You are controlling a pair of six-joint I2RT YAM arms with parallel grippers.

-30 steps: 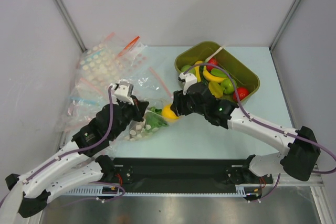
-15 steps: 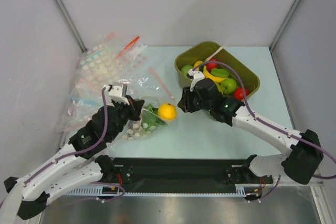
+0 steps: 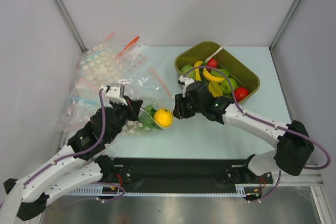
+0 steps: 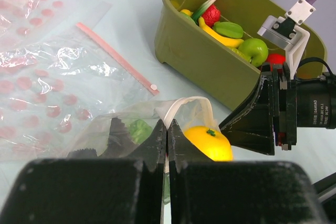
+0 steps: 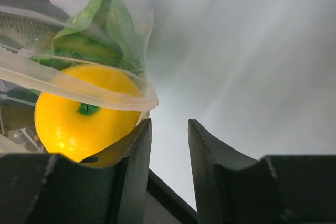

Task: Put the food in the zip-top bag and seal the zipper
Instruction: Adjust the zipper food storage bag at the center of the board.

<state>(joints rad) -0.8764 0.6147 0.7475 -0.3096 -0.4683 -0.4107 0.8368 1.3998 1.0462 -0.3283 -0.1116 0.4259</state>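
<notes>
we find the left gripper fully closed, pinching the rim of the clear soft white-dotted zip-top bag, well left of the olive-green rectangular plastic tub. the ruffled bright-green toy lettuce sits inside the bag, and the round yellow-orange toy fruit lies in its mouth. the right gripper, between fruit and tub, is partly open and holds nothing.

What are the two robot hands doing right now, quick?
Left gripper: closed, pinching the edge of the zip-top bag.
Right gripper: open, holding nothing; the yellow fruit sits just outside one finger.
</notes>
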